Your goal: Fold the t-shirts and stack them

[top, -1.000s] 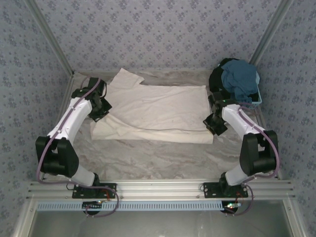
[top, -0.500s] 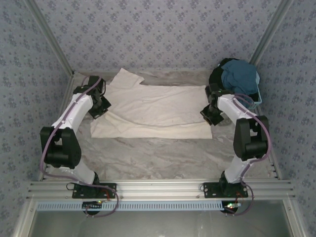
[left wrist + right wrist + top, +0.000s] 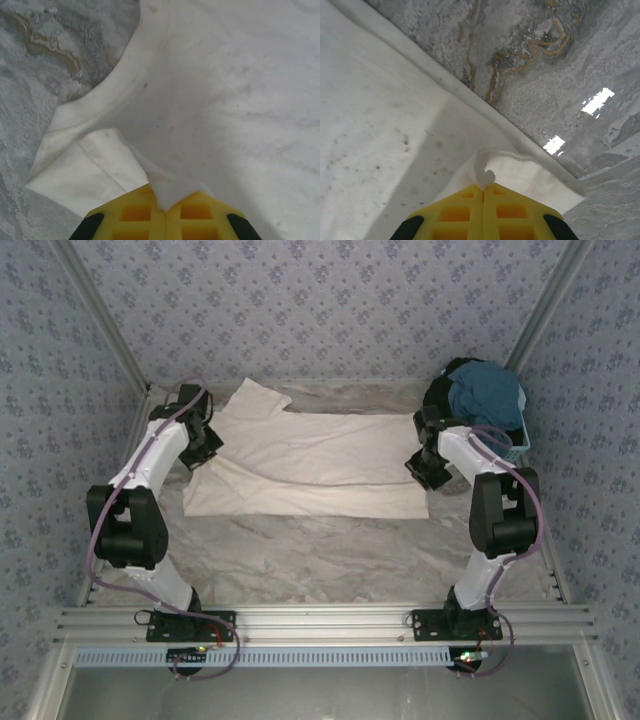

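Top view: the cream tee point(image 3: 320, 455) lies spread on the table point(image 3: 300, 550). Left wrist: the left gripper point(image 3: 164, 207) is clamped on a pinch of its edge. Right wrist: the right gripper point(image 3: 483, 192) is clamped on a hem corner. Carry both edges level for a straight fold.

Cream tee point(image 3: 310, 465) spread flat; teal tee point(image 3: 485, 405) bunched

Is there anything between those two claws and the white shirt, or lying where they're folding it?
Nothing visible. The left gripper and the right gripper each pinch an edge of the cream t-shirt, and its spread cloth lies bare. The basket of other shirts sits off its far right corner.
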